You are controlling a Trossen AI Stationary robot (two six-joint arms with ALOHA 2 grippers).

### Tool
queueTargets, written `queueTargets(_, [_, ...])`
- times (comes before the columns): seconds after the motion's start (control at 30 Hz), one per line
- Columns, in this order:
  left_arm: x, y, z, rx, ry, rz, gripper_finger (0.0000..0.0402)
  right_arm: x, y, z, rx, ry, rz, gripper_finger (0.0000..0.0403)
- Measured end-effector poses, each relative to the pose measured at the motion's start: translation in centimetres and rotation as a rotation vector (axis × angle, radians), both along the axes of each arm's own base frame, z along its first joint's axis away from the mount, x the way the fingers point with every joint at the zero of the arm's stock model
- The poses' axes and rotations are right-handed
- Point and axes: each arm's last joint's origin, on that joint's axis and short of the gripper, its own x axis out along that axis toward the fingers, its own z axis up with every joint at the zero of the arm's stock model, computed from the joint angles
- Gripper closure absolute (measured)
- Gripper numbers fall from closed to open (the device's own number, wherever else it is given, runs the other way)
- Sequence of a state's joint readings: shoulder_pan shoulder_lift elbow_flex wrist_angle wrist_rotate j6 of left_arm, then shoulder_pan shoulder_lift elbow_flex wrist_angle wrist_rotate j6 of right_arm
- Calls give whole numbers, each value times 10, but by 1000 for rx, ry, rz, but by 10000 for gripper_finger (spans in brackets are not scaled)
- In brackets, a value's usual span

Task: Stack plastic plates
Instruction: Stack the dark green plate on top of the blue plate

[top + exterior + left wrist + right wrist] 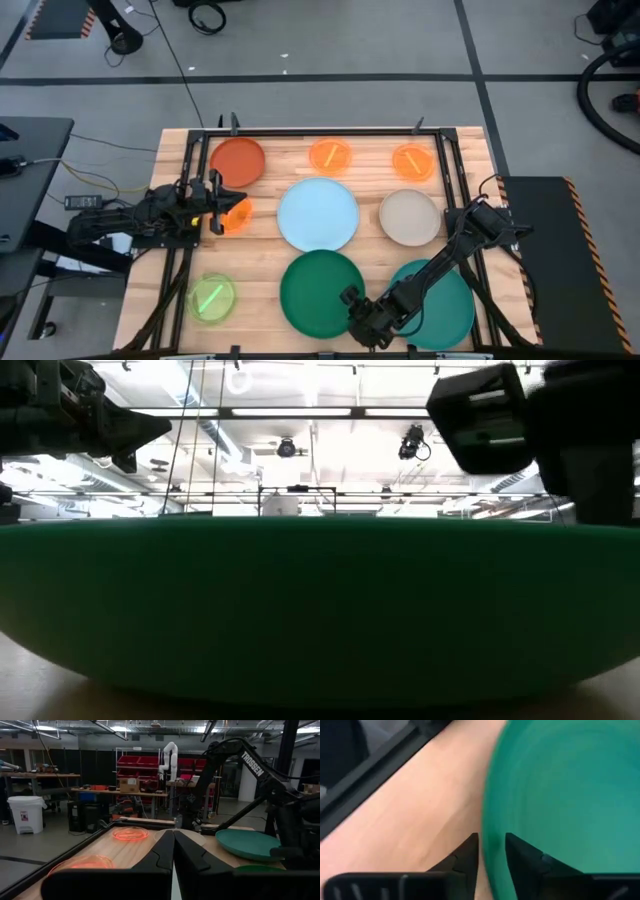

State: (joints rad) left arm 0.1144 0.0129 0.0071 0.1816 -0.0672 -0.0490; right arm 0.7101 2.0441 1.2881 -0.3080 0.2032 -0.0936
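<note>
My right gripper [362,318] is shut on the large dark green plate at the near middle, beside the teal plate. In the left wrist view the teal plate [247,844] lies on the wood. My left gripper [222,208] is shut at the table's left, over the edge of a small orange plate [238,216]. The other plates lie flat on the table: light blue [318,214], beige [409,217], rust-red [237,162], two small orange [330,155] [412,161] and lime green [210,298]. My right gripper pinches the dark green plate's rim [490,832] on its right side between its two fingers, one finger [467,852] outside the rim and one [525,857] over the plate's inside. The fingers come from the table's right. The plate is still on the table. My left gripper: its shut fingers [160,852] do not touch the small orange plate below them.
A black frame [190,170] runs around the wooden table top [260,255]. The dark green plate [320,610] fills the low view. The right arm [470,235] reaches over the table's right side, next to the beige plate.
</note>
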Motion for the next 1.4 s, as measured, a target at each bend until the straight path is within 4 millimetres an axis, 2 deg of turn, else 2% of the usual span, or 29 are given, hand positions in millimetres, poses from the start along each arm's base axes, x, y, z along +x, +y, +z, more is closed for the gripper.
queueTargets(0.13, [0,0,0,0,0,0,386,-1,1,1,2,4,50,364])
queueTargets(0.2, [0,0,0,0,0,0,386,-2,4,9,3,-19,53,387])
queueTargets(0.3, [0,0,0,0,0,0,386,-2,14,29,6,-79,73,388])
queueTargets(0.43, [0,0,0,0,0,0,386,-1,25,75,-67,-201,114,389])
queueTargets(0.53, [0,0,0,0,0,0,386,12,10,105,-119,-270,19,389])
queueTargets(0.7, [0,0,0,0,-1,0,386,34,-35,117,-140,-254,-190,390])
queueTargets(0.8, [0,0,0,0,0,0,386,49,-67,109,-126,-200,-350,390])
queueTargets(0.93, [0,0,0,0,0,0,386,63,-111,82,-118,-183,-521,390])
queueTargets(1.07, [0,0,0,0,0,0,386,64,-143,59,-142,-153,-597,390])
queueTargets(1.17, [0,0,0,0,0,0,386,62,-156,40,-164,-144,-549,390])
queueTargets(1.4, [0,0,0,0,-1,0,386,51,-158,16,-150,-143,-481,390])
